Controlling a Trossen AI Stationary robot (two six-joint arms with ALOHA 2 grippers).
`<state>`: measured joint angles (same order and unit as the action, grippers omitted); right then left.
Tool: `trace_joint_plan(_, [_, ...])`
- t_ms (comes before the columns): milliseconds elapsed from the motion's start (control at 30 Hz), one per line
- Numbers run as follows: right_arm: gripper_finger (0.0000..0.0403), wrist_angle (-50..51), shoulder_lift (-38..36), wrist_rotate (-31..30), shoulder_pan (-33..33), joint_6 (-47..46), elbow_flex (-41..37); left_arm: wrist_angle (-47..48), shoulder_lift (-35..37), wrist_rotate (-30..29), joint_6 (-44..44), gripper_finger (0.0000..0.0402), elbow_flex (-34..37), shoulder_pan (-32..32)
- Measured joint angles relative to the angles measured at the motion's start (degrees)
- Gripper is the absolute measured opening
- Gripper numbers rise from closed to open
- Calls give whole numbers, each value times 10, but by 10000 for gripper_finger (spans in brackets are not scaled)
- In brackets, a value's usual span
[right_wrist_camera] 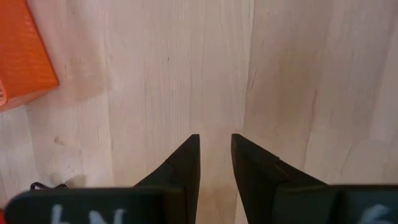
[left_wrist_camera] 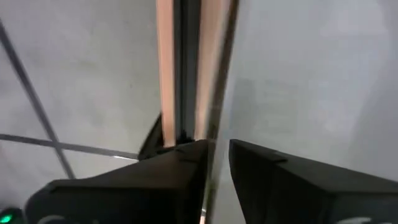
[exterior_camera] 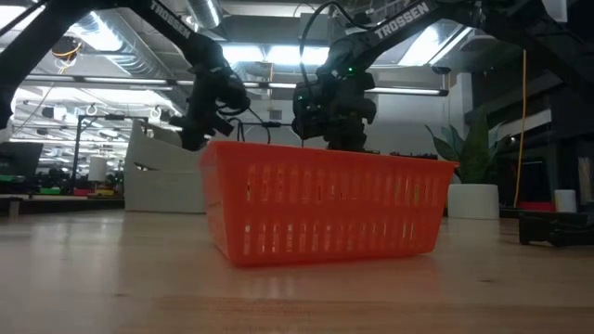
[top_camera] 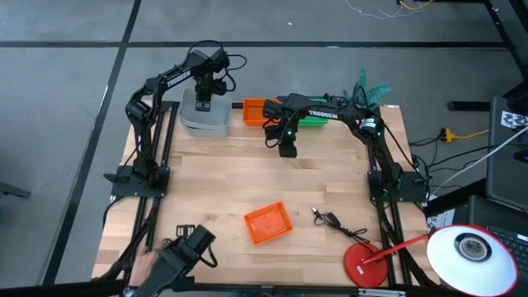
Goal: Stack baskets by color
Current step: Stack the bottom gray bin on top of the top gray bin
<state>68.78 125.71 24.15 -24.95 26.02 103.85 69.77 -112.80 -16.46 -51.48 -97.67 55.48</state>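
The left gripper [top_camera: 204,92] hovers over the grey-white baskets [top_camera: 205,118] directly beneath its jaws, which stand slightly parted, grasping nothing; lift straight up so the translucent stack stays seated. The right gripper [right_wrist_camera: 215,152], jaws parted and empty, hangs over bare bench [right_wrist_camera: 298,74]; a lone orange basket [top_camera: 268,223], mesh-walled and rectangular, lies well apart.

Orange mesh basket [top_camera: 268,223], grey-white basket [top_camera: 205,118], green basket [top_camera: 313,123], pale wood table [top_camera: 214,181], red lamp base [top_camera: 367,266]
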Motion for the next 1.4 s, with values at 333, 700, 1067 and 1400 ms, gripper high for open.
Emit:
trace_joint_plan(333, [91,-6,0,0,0,0,0,-1,9,-4,16,74,0,-2])
trace_joint_plan(700, [91,-16,0,0,0,2,0,30,116,-90,84,74,0,-22])
trace_joint_plan(1067, [91,-31,0,0,0,31,0,198,170,-213,248,65,19,-36])
trace_joint_plan(1400, [91,-29,0,1,0,30,0,188,118,-206,289,64,99,-18])
